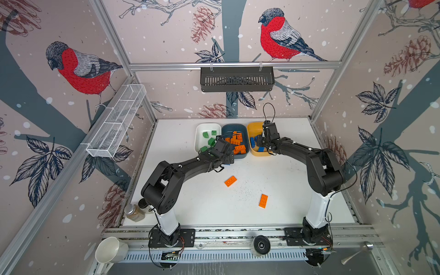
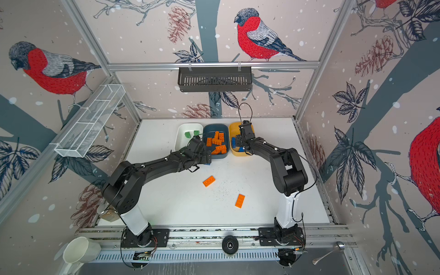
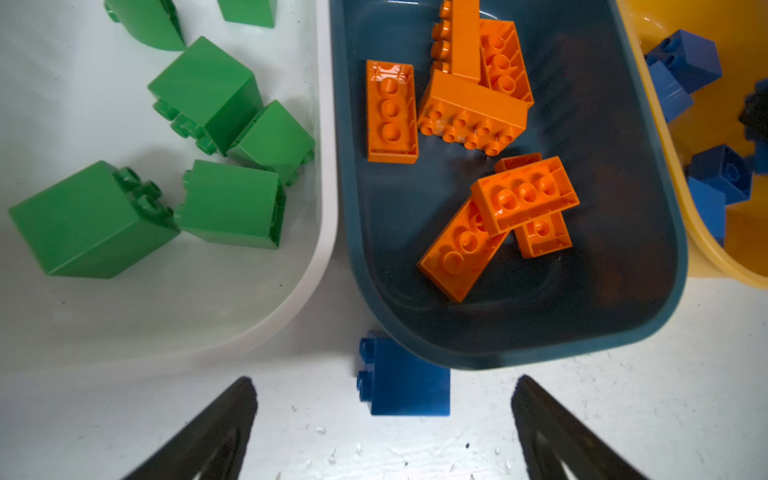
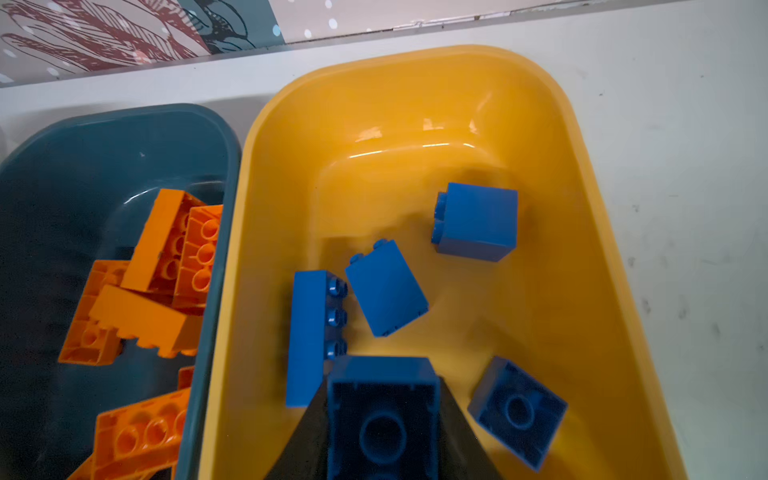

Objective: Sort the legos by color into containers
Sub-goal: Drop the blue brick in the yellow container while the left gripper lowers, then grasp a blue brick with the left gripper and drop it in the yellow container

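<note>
Legos [image 1: 239, 148], by place: green bricks [image 3: 208, 95] in white tub [image 3: 328, 166], far left; orange bricks [image 3: 469, 112] in teal tub [image 3: 623, 208], far middle; blue bricks [image 4: 476, 220] in yellow tub [image 4: 415, 104], far right.
Loose on table [image 1: 285, 190]: orange stray [image 1: 230, 181] mid-table; second orange stray [image 1: 263, 200] nearer, rightward; blue stray [image 3: 415, 395] at teal tub's near rim.
Left gripper [image 3: 384, 384]: spread wide, empty, blue stray between its fingers, untouched.
Right gripper [image 4: 382, 395]: clamped on held blue brick [image 4: 382, 424] over yellow tub.
Table: white, scuffed, crumb-speckled.
Room: bird wallpaper [image 1: 78, 69], aluminium frame [image 1: 234, 64], black basket [image 1: 237, 79] far, wire tray [image 1: 116, 121] left; mug [image 1: 110, 250], jar [image 1: 134, 213], spoon [image 1: 357, 254] near.
</note>
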